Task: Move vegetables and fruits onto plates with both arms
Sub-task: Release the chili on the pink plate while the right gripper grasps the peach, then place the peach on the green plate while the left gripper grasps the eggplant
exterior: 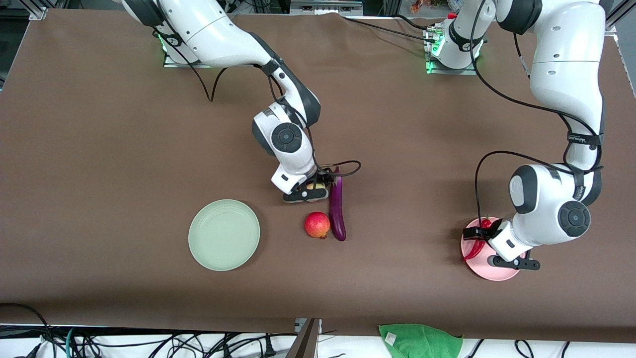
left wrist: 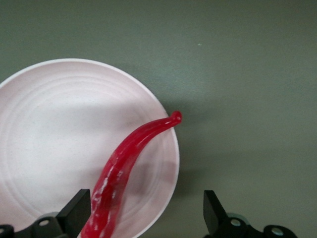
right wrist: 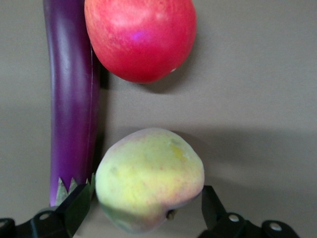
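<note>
My right gripper (exterior: 313,191) is low at the table's middle, its jaws wide on either side of the yellowish-pink peach (right wrist: 148,186), which rests on the table. The purple eggplant (exterior: 338,209) lies beside the peach. The red pomegranate (exterior: 317,224) sits nearer the front camera, next to the eggplant. The mint green plate (exterior: 224,234) is bare, toward the right arm's end. My left gripper (exterior: 496,248) is open just over the pink plate (exterior: 497,273). The red chili pepper (left wrist: 124,173) lies on that plate beside one finger (left wrist: 74,213).
A green cloth (exterior: 420,340) lies at the table's front edge. Black cables loop from both wrists. The brown table top stretches wide around both plates.
</note>
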